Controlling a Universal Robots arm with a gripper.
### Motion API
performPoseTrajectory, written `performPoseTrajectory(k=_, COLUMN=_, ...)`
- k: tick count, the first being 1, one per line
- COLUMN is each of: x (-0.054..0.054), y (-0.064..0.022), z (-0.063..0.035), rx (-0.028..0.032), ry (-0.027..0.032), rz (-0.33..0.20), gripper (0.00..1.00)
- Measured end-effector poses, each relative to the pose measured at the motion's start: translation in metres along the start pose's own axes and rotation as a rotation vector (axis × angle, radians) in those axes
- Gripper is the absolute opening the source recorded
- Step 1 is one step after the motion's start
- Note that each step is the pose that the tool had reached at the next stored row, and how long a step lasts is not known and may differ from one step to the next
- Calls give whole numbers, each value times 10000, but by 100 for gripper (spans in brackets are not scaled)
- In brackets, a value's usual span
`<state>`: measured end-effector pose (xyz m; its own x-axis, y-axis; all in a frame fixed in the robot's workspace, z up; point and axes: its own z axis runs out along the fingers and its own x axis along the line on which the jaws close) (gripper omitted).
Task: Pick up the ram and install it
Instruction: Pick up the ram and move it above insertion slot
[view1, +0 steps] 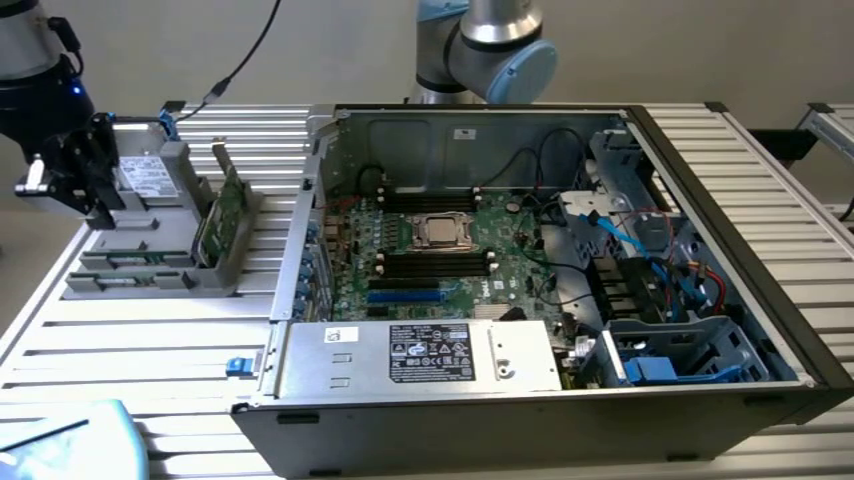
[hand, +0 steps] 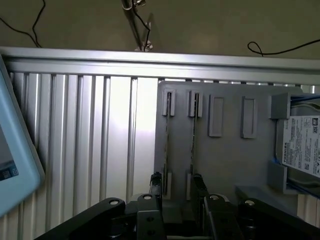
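The ram, two slim green sticks, stands on edge at the front of a grey holder, left of the computer case in the exterior view. My gripper hangs over the holder's far left end. In the wrist view the gripper is open above the grey holder, its black fingertips on either side of two narrow slots. Thin dark strips run along these slots; they are the ram sticks. Nothing is held.
The open computer case holds the green motherboard with black memory slots beside the processor. A hard drive sits in the holder. A light-blue object lies near the ribbed table's front-left corner.
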<state>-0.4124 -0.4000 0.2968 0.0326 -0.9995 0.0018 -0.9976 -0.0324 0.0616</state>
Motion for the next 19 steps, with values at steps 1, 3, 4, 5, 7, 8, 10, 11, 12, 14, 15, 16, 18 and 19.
performPoseTrajectory(k=1, x=2, y=-2, z=12, rx=-1, ry=1, rz=-1, gripper=37)
performPoseTrajectory(k=3, x=4, y=-4, z=41, rx=-1, ry=0, rz=0, gripper=37)
performPoseTrajectory(k=4, x=5, y=-6, z=56, rx=0, ry=0, rz=-1, gripper=37)
performPoseTrajectory(k=5, x=5, y=-8, z=92, rx=0, ry=0, rz=-1, gripper=37)
performPoseTrajectory(k=7, x=5, y=-10, z=126, rx=-1, ry=1, rz=-1, gripper=37)
performPoseTrajectory(k=8, x=5, y=-11, z=143, rx=0, ry=1, rz=-1, gripper=37)
performPoseTrajectory(k=10, x=7, y=-13, z=173, rx=0, ry=0, rz=-1, gripper=37)
performPoseTrajectory(k=11, x=8, y=-14, z=192, rx=0, ry=0, rz=-1, gripper=37)
performPoseTrajectory(k=12, x=9, y=-15, z=207, rx=-1, ry=1, rz=-1, gripper=37)
performPoseTrajectory(k=14, x=12, y=-17, z=239, rx=0, ry=0, rz=-1, gripper=37)
performPoseTrajectory(k=15, x=15, y=-18, z=252, rx=0, ry=1, rz=-2, gripper=37)
performPoseTrajectory(k=16, x=17, y=-18, z=266, rx=-1, ry=1, rz=-2, gripper=37)
performPoseTrajectory(k=18, x=21, y=-20, z=293, rx=-1, ry=0, rz=-1, gripper=37)
performPoseTrajectory(k=19, x=23, y=-20, z=304, rx=0, ry=0, rz=-1, gripper=37)
